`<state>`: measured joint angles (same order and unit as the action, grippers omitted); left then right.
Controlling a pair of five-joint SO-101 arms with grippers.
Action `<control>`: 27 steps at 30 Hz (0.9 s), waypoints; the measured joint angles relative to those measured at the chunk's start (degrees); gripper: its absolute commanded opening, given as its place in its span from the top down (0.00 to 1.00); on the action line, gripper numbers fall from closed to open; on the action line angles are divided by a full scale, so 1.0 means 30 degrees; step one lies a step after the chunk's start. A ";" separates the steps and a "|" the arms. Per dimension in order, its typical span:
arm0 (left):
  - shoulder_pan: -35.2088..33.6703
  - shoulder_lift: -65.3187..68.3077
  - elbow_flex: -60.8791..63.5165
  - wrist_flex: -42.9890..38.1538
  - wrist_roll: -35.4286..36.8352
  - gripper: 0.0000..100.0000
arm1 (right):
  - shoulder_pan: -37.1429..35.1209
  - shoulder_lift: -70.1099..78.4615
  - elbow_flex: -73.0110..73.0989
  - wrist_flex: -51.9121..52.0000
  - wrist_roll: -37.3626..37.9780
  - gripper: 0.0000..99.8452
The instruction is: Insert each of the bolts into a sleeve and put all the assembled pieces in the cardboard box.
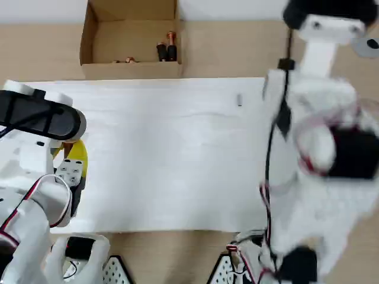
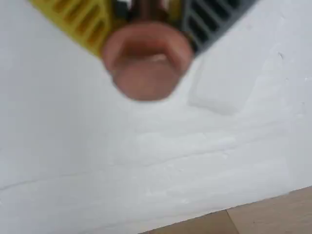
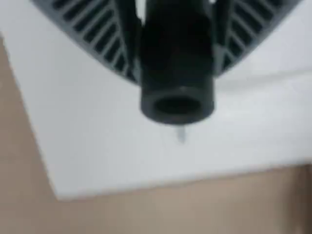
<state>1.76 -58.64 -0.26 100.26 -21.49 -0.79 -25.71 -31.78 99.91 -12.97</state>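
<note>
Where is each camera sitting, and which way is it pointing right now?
High view: fixed above, looking down on the white sheet and open brown cardboard box; left arm and right arm at the sides.
Left wrist view: looks along the left gripper at its copper-coloured bolt.
Right wrist view: along the right gripper at its black tubular sleeve.
All share the white sheet.

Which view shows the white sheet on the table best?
The high view: the white sheet spans from near the cardboard box to the near edge. Both wrist views catch a patch at its border.
</note>
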 measured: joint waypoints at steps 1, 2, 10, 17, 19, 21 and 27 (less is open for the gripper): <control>0.0000 0.0000 0.0000 0.0000 0.0000 0.99 | 0.0000 -0.0821 -0.0029 0.0000 0.0000 0.99; 0.0000 0.0000 0.0000 0.0000 0.0000 0.99 | 0.0000 -0.1612 -0.0029 0.0000 0.0000 0.99; 0.0000 0.0000 0.0000 0.0000 0.0000 0.99 | -0.0029 -0.7238 0.3194 0.0000 0.0000 0.99; 0.0000 0.0000 0.0000 -0.0821 0.0586 0.99 | -0.0029 -1.3275 0.9377 -0.0762 0.0000 0.99; 0.0000 0.0000 0.0000 -0.1582 0.1612 0.99 | -0.0029 -1.5062 1.1458 -0.1817 0.0000 0.99; 0.0000 0.0000 0.0059 -0.2549 0.2549 0.99 | -0.0147 -1.6850 1.3861 -0.3223 0.0000 0.99; 0.0000 0.0000 0.1201 -0.5714 0.5773 0.99 | -0.5802 -1.9692 2.0308 -0.5568 -0.1465 0.99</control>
<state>1.76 -58.64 3.34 83.12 -4.18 -18.20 -84.79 29.14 83.21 -17.36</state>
